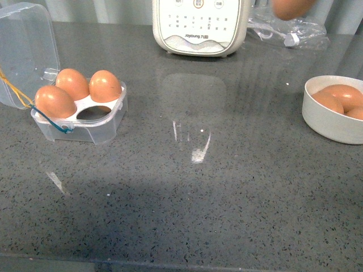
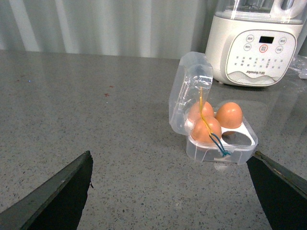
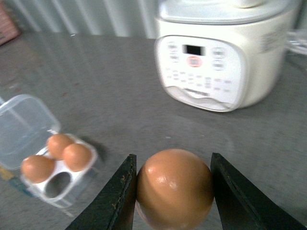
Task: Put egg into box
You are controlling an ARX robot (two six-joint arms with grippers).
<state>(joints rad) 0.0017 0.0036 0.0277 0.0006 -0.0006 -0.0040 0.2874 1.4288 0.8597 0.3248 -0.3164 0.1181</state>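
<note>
Right gripper (image 3: 175,203): dark flat fingers closed against one smooth, glossy orange-brown egg (image 3: 175,187), held clear of the speckled grey counter (image 1: 187,215). In the front view the egg is a blur at the upper right edge.

Left gripper (image 2: 168,201): spread wide, holding nothing.

Box (image 1: 99,131), left of frame: clear plastic, lid up, white insert, four slots. Three boxed eggs (image 1: 105,86), one slot vacant.

White round bowl (image 1: 326,122), right of frame: three loose eggs (image 1: 343,96) showing.

Dark, wedge-shaped fingers (image 2: 57,191) on left tool (image 2: 171,158) and right tool (image 3: 172,158)
</note>
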